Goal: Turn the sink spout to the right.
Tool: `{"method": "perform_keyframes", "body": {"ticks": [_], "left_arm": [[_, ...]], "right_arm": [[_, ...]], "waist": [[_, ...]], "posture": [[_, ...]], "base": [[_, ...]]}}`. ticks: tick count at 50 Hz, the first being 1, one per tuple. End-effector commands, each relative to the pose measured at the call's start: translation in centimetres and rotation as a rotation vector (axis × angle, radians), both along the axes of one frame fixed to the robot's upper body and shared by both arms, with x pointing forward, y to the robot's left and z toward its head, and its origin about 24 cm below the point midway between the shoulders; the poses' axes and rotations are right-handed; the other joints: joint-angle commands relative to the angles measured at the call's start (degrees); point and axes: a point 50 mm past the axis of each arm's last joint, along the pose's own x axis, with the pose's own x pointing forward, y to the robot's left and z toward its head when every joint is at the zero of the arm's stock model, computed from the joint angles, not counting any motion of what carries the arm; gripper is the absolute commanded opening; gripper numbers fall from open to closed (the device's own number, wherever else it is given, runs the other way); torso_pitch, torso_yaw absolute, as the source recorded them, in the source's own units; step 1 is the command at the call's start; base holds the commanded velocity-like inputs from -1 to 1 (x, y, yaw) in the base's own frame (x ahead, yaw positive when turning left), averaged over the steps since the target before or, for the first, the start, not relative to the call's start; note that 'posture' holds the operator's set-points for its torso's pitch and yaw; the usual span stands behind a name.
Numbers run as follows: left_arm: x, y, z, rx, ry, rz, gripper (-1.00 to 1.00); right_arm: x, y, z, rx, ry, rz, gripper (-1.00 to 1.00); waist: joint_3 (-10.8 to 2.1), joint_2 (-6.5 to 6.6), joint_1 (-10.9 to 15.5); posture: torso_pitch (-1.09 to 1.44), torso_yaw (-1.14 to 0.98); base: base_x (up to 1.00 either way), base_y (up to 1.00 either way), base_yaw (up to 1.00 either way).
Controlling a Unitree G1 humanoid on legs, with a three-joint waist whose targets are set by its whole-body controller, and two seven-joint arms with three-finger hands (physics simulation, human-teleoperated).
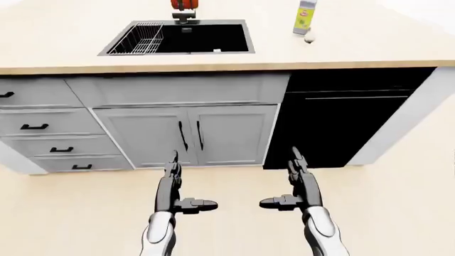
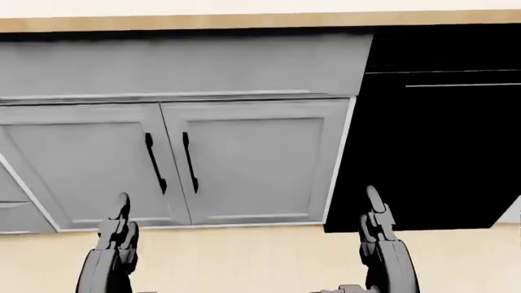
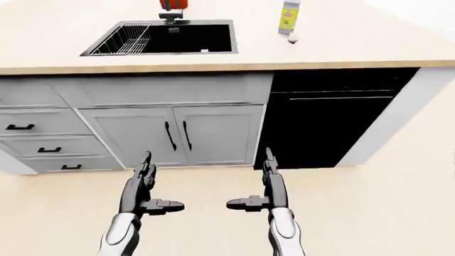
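Observation:
The black sink is set in the light wooden counter near the top of the left-eye view. Its faucet stands at the sink's top rim, with a red part cut off by the picture's top edge; the spout's direction cannot be made out. My left hand and right hand hang low over the floor, well short of the counter. Both are open, fingers straight and thumbs pointing inward, holding nothing.
A wire rack fills the sink's left part. A yellow-green bottle stands on the counter right of the sink. Grey double doors sit under the sink, drawers to the left, a black dishwasher to the right.

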Motion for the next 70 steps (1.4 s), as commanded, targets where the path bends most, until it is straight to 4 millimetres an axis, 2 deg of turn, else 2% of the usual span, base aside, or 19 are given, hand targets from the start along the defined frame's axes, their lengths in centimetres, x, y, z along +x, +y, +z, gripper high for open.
{"method": "perform_keyframes", "body": {"ticks": [1, 3, 4, 5, 7, 22, 25, 28, 32, 35, 36, 37, 44, 47, 54, 61, 63, 66, 70], "left_arm": [[1.1, 0.4, 1.5, 0.065, -0.163, 0.002, 1.0], [1.3, 0.7, 1.7, 0.063, -0.179, 0.016, 1.0], [1.3, 0.7, 1.9, 0.06, -0.181, 0.012, 1.0], [1.3, 0.7, 1.9, 0.065, -0.184, 0.008, 1.0], [1.6, 0.8, 1.8, 0.077, -0.185, 0.004, 1.0], [1.3, 1.3, 3.2, 0.094, -0.219, 0.013, 1.0], [1.3, 1.2, 3.2, 0.096, -0.222, 0.013, 1.0], [1.2, 1.1, 3.1, 0.096, -0.222, 0.011, 1.0], [1.1, 0.6, 2.5, 0.106, -0.217, -0.001, 1.0], [1.0, 0.1, 2.1, 0.114, -0.213, -0.011, 1.0], [1.0, 0.0, 2.1, 0.114, -0.212, -0.014, 1.0], [0.9, 0.0, 2.1, 0.115, -0.212, -0.014, 1.0], [1.0, 0.4, 2.5, 0.111, -0.217, -0.005, 1.0], [1.0, 0.4, 2.5, 0.11, -0.216, -0.004, 1.0], [3.2, 2.0, 0.9, 0.05, -0.156, 0.032, 1.0], [6.3, 3.9, 8.6, -0.037, -0.154, 0.029, 1.0], [8.2, 4.8, 10.2, 0.134, -0.202, 0.117, 1.0], [9.3, 3.5, 12.2, -0.161, -0.116, -0.043, 1.0], [11.2, 3.4, 17.0, -0.028, -0.211, 0.004, 1.0]], "right_arm": [[1.1, -0.5, 2.5, 0.023, -0.201, -0.028, 1.0], [1.0, -0.3, 2.4, 0.018, -0.202, -0.019, 1.0], [1.0, -0.2, 2.5, 0.021, -0.204, -0.011, 1.0], [1.0, 0.0, 2.5, -0.003, -0.204, 0.004, 1.0], [1.1, 0.1, 2.4, -0.006, -0.203, 0.003, 1.0], [0.6, 0.4, 2.3, -0.065, -0.193, -0.01, 1.0], [0.6, 0.5, 2.4, -0.072, -0.197, -0.009, 1.0], [0.7, 0.6, 2.4, -0.07, -0.201, -0.008, 1.0], [0.8, 0.7, 2.5, -0.058, -0.204, -0.004, 1.0], [0.8, 0.7, 2.6, -0.041, -0.208, 0.001, 1.0], [0.8, 0.7, 2.6, -0.041, -0.208, -0.002, 1.0], [0.7, 0.7, 2.7, -0.04, -0.209, -0.002, 1.0], [0.5, 0.3, 3.0, -0.046, -0.216, -0.017, 1.0], [0.5, 0.2, 3.0, -0.043, -0.217, -0.017, 1.0], [1.0, -1.6, 1.9, -0.058, -0.191, -0.076, 1.0], [5.3, -4.6, 3.6, 0.02, -0.17, -0.117, 1.0], [6.2, -5.2, 6.2, -0.034, -0.167, -0.119, 1.0], [7.7, -4.7, 9.1, 0.076, -0.2, -0.019, 1.0], [9.6, -5.9, 12.6, -0.027, -0.179, -0.058, 1.0]], "waist": [[-0.05, -0.45, -0.1], [-3.34, -0.02, 0.3], [-3.1, -0.05, 0.3], [-1.22, -0.27, 0.3], [-3.87, -0.35, 0.2], [-6.08, 0.29, 0.2], [-3.64, -3.83, -0.1], [-3.64, -3.99, -0.4], [-2.31, -2.87, -0.7], [-2.54, 5.3, -1.7], [-2.61, 6.49, -0.8], [-1.97, 2.66, -0.6], [-2.82, -0.4, 0.8], [-3.49, -3.05, 1.2], [-4.32, -0.94, 0.8], [-5.48, -0.24, 0.2], [-5.49, -0.31, 0.3], [-5.8, -0.19, 0.5], [-6.1, -0.13, 0.5]], "posture": [[0.0, 0.0], [0.0, 0.0], [0.0, 0.0], [0.0, 0.0], [0.0, 0.0], [0.0, 0.0], [0.0, 0.0], [0.0, 0.0], [0.0, 0.0], [0.0, 0.0], [0.0, 0.0], [0.0, 0.0], [0.0, 0.0], [0.0, 0.0], [0.0, 0.0], [0.0, 0.0], [0.0, 0.0], [0.0, 0.0], [0.0, 0.0]], "base": [[0.0, 0.0, 0.0], [0.0, 0.0, 0.0], [0.0, 0.0, 0.0], [0.0, 0.0, 0.0], [0.0, 0.0, 0.0], [0.0, 0.02, 0.0], [0.0, 0.91, 0.0], [0.0, 1.0, 0.0], [0.0, 0.82, 0.0], [0.0, 0.0, 0.0], [0.0, 0.0, 0.0], [0.0, 0.0, 0.0], [0.0, 0.0, 0.0], [0.0, 0.0, 0.0], [0.0, 0.0, 0.0], [0.0, 0.0, 0.0], [0.0, 0.0, 0.0], [0.0, 0.0, 0.0], [0.0, 0.0, 0.0]]}}
